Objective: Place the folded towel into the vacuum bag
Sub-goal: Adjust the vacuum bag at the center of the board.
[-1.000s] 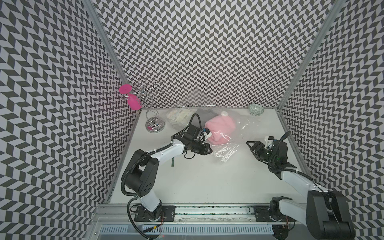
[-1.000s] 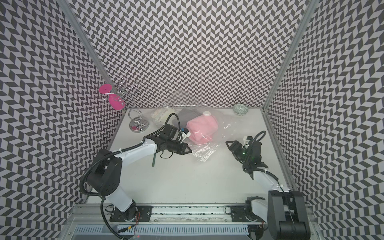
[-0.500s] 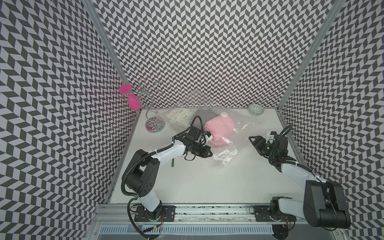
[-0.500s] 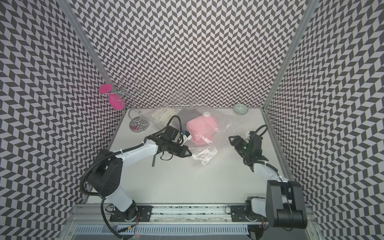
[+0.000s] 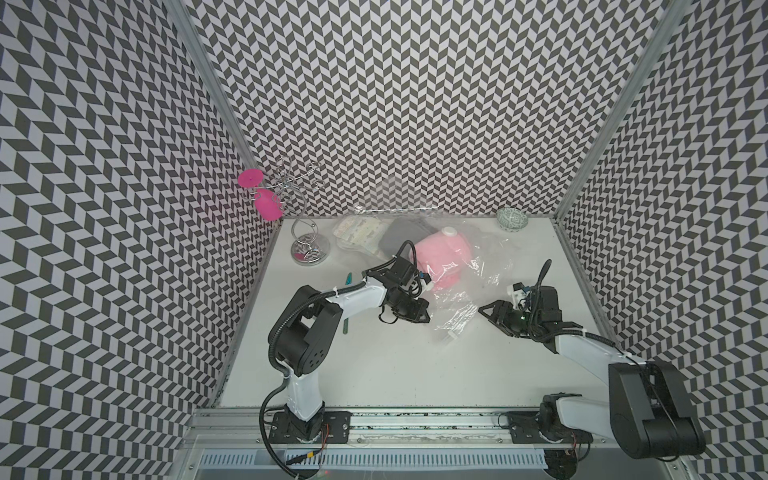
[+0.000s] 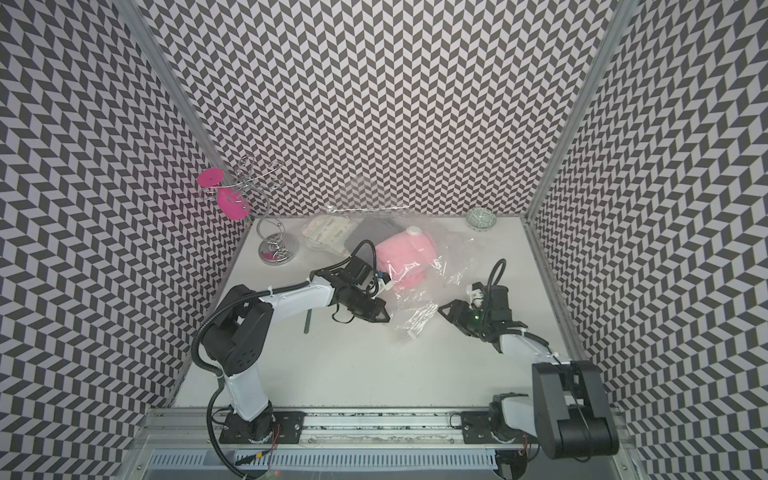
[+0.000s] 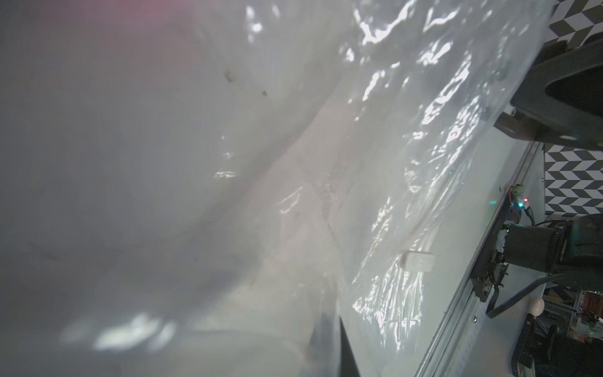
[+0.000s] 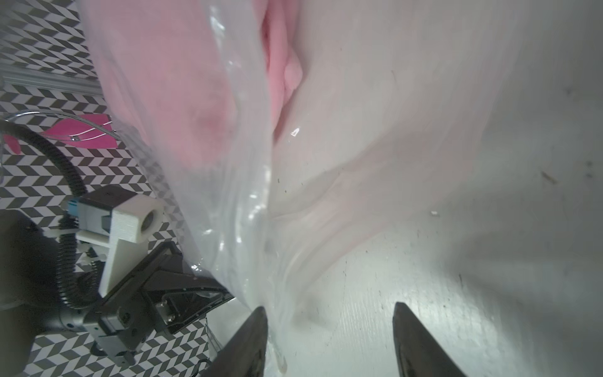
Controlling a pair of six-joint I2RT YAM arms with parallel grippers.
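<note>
Pink towel (image 5: 440, 257) sits inside vacuum bag (image 5: 457, 318), back-centre of table (image 5: 395, 374). L gripper (image 5: 424, 319) pinched tight on bag's front edge. R gripper (image 8: 329, 310) jaws apart, film beside one finger.

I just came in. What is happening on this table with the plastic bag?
The left gripper is shut on an edge of the vacuum bag. The right gripper is open beside the bag's loose end, gripping nothing. The pink towel shows through the plastic, apparently already inside.
</note>
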